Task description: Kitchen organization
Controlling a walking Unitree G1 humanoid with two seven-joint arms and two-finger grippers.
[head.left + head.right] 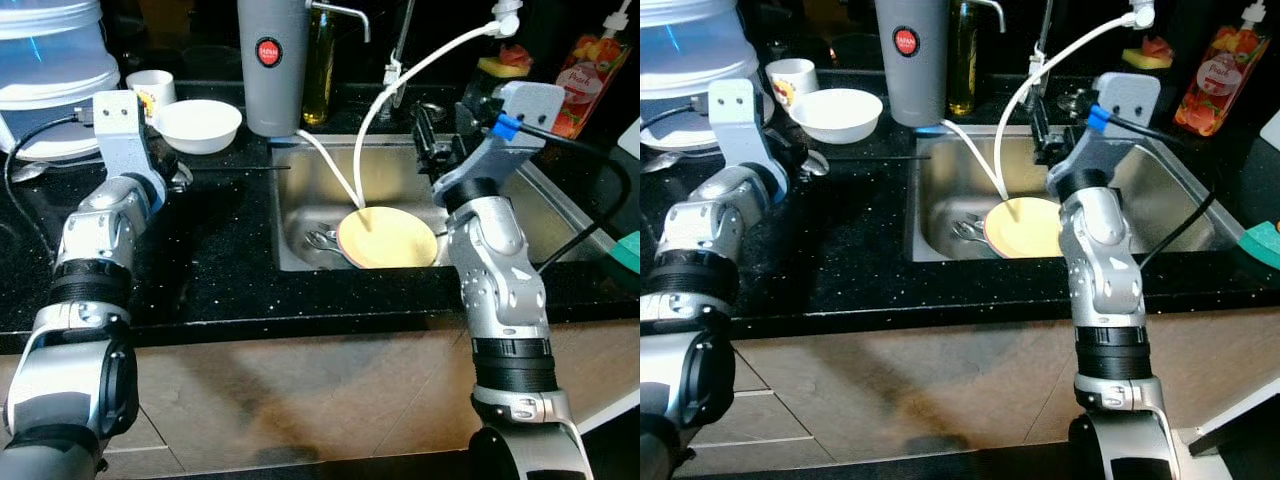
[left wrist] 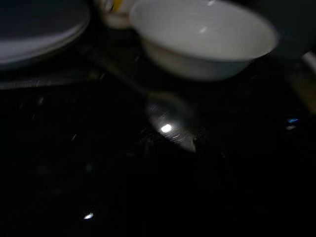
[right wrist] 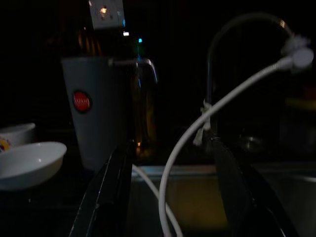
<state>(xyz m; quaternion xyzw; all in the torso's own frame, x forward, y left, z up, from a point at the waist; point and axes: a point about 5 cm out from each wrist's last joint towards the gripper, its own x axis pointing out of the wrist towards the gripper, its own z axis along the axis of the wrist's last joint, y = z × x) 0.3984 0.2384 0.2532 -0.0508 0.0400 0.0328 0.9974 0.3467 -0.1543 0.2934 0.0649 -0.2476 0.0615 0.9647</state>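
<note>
Early on: right gripper (image 3: 168, 197) open and empty above sink (image 1: 560, 215), yellow plate (image 1: 390, 238) still inside (left gripper's state: cannot tell).

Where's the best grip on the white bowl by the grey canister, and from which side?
Take the white bowl by its rim, one finger inside and one outside. It sits upright and open on the black counter, with a thin flared lip. Come from above on its near side, probably: the cup and grey canister crowd its far and right sides. The left gripper is already beside it.
</note>
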